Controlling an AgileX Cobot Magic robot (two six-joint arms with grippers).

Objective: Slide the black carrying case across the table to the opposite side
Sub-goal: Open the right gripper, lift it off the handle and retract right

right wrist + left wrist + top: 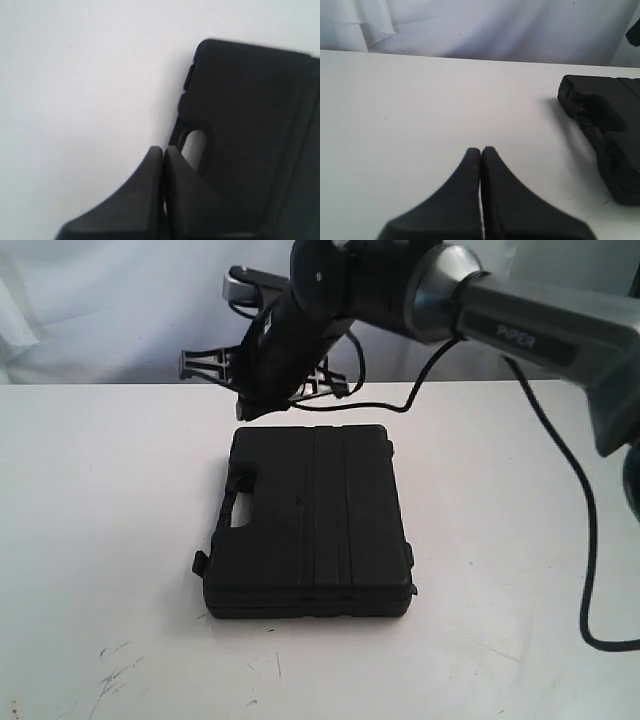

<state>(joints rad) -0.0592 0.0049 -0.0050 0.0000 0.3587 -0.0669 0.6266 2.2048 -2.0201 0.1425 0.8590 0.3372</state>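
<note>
Right pincer [163, 149], tips together, beside half-cropped black case [250, 115]

A white cloth backdrop [90, 310] hangs in soft folds and creases behind the far edge of the bench [100, 540]. The black open-frame right gripper with crossed struts [205, 364] hangs above the bench, left of middle, in front of the cloth. A thin black cable [590, 560] curves down across the right side of the bench and bends out past the right edge of the exterior view.
</note>
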